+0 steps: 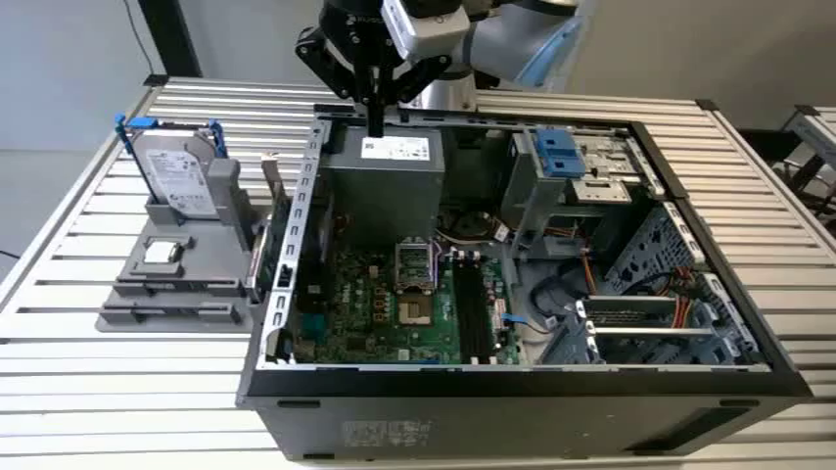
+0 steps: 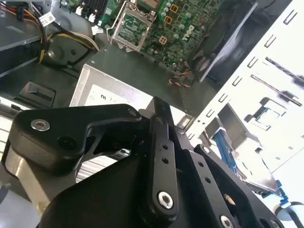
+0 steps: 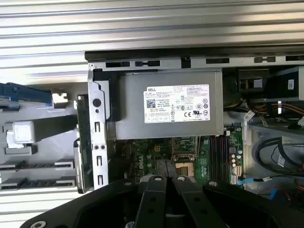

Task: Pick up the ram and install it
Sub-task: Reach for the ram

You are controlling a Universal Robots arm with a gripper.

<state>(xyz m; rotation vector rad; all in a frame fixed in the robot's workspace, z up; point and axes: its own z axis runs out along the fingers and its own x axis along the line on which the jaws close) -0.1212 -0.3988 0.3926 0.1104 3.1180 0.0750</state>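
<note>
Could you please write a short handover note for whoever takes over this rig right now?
Gripper: shut, nothing seen between its fingers, hanging above the grey power supply inside the open computer case.
Ram: appears to stand on edge in the grey holder, just outside the case wall on the exterior view's left; not gripped.
Black ram slots on the motherboard: look empty.
Done: nothing that shows.
Left: both picking up the ram and installing it.
</note>
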